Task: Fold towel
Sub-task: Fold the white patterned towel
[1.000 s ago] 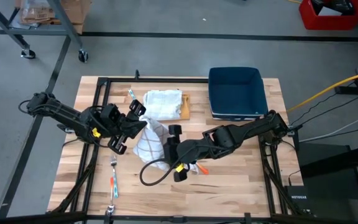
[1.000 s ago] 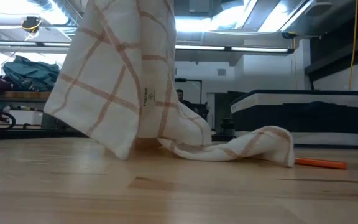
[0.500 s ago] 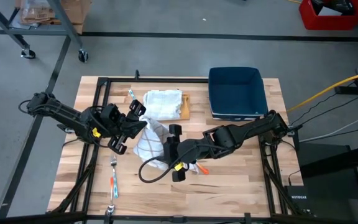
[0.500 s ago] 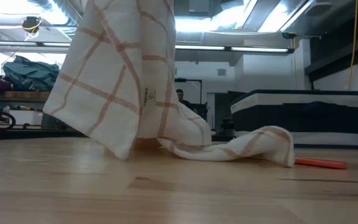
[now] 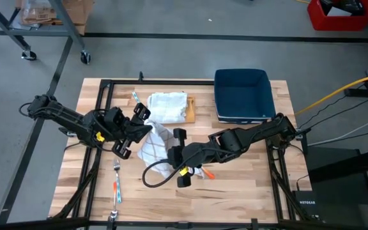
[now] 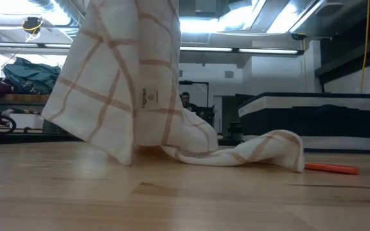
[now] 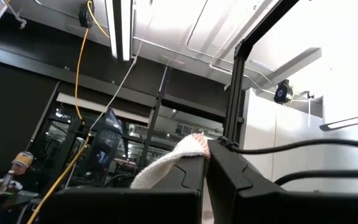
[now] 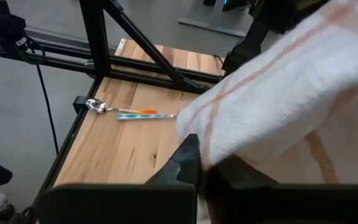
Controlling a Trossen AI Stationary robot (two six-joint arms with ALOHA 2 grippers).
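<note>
- The tabletop (image 5: 235, 191) carries everything; in the high view the work sits near its centre, with the two arms coming in from 9 and 3 o'clock.
- A dark blue bin (image 5: 241, 94) stands at about 2 o'clock from the towel, well apart from it and playing no part yet.
- The checked towel (image 5: 153, 144) lies near the middle of the tabletop. One part is lifted off the wood toward 10 o'clock, and the rest trails down toward 6 o'clock. In the low view the raised part hangs as a tall sheet, its lower end resting crumpled on the wood.
- A second, already folded cloth (image 5: 168, 106) lies at 12 o'clock from the towel, just beside it.
- The left end effector (image 5: 140, 125) is closed on the towel's raised edge, at the towel's 10 o'clock side; the left wrist view shows cloth pinched between its fingers.
- The right end effector (image 5: 173, 155), at the towel's 4 o'clock side, has just closed; a second ago it stood partly open. The right wrist view shows cloth bunched against its fingers, so it probably now grips the towel.
- With two holds, the towel can likely be stretched flat, the step a fold needs.
- A teal-handled fork (image 5: 115, 185) lies at 7 o'clock, apart from the towel.
</note>
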